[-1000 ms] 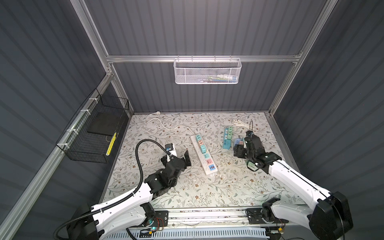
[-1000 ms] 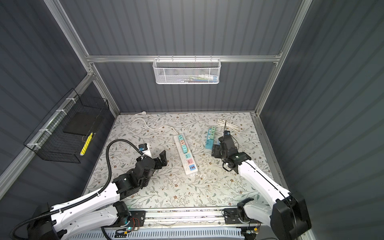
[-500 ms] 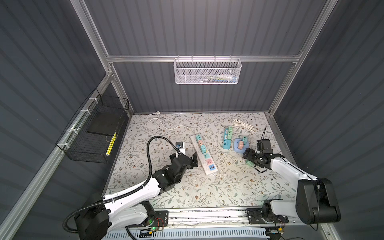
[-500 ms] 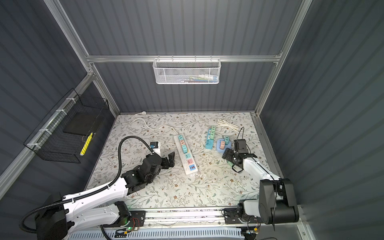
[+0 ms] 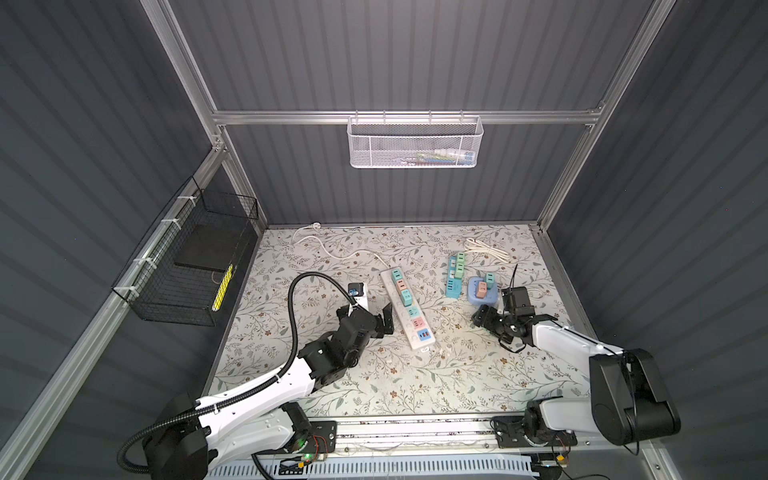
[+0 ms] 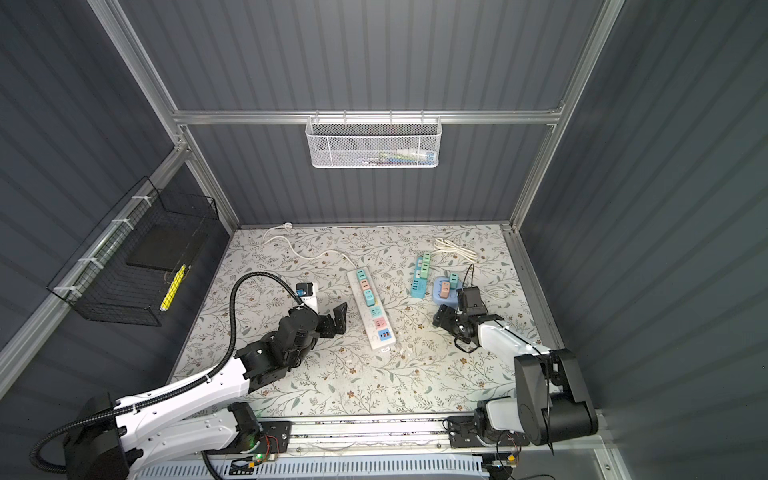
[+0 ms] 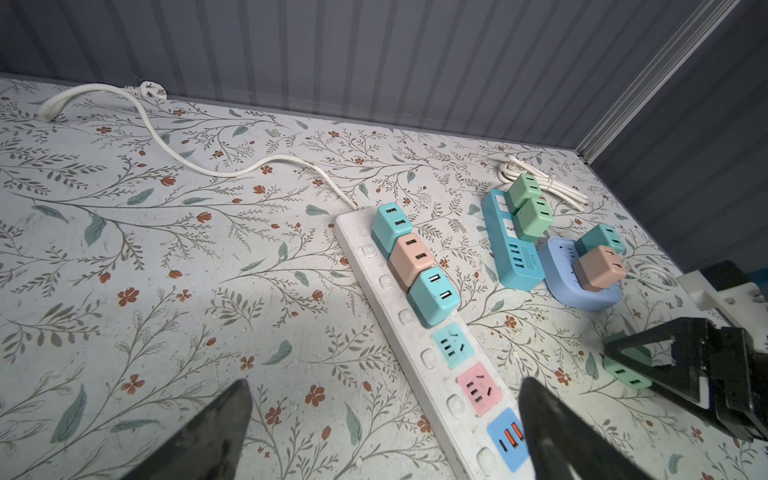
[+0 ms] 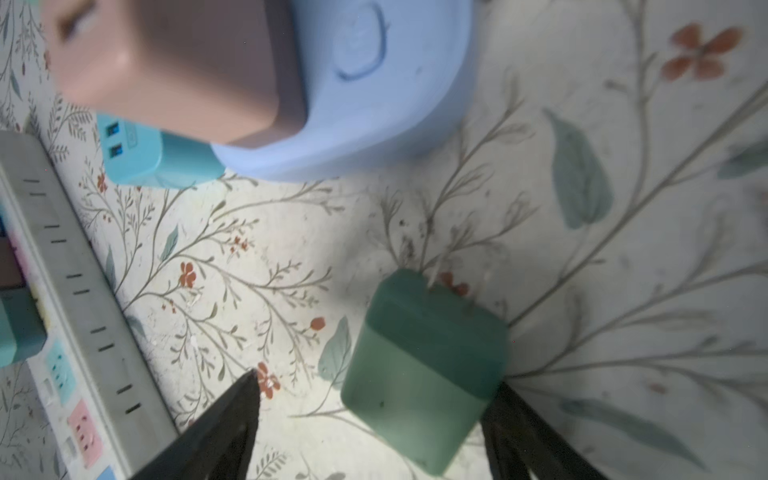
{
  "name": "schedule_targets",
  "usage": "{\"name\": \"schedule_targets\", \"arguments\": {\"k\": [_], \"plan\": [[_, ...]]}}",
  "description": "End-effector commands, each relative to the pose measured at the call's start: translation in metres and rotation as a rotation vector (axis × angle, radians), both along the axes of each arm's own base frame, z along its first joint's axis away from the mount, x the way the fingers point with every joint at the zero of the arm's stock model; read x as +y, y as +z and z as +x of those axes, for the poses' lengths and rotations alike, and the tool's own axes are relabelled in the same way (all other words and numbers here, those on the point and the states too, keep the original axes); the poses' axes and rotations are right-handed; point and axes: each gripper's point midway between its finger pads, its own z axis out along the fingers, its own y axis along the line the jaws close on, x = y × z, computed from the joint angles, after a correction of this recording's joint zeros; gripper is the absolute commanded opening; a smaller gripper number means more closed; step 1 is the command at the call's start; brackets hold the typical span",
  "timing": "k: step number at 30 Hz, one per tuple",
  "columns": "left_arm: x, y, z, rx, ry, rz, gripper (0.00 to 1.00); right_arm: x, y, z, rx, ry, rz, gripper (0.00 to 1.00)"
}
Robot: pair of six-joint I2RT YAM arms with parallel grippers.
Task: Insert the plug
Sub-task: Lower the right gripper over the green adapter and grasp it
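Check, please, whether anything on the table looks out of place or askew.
Yes: one green plug lies loose on its side on the table, prongs pointing sideways, between the fingers of the open right gripper. The other plugs appear seated in their sockets.

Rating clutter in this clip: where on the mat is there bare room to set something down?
Free: left of the power strip, in front of its white cord; the front band by the rail. Crowded: back right, around teal strip, blue socket, coiled cable.
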Motion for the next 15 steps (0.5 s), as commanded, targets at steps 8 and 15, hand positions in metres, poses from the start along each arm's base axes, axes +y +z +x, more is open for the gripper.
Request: {"name": "schedule_targets", "arguments": {"k": [8, 15], "plan": [[0.004, 0.003, -0.001, 0.005, 0.005, 0.010, 1.00, -0.004, 0.029, 0.000, -0.047, -0.005, -0.084, 0.85], [0.006, 0.005, -0.001, 0.004, 0.012, 0.004, 1.00, -0.033, 0.021, 0.022, -0.030, -0.049, -0.170, 0.90]]}}
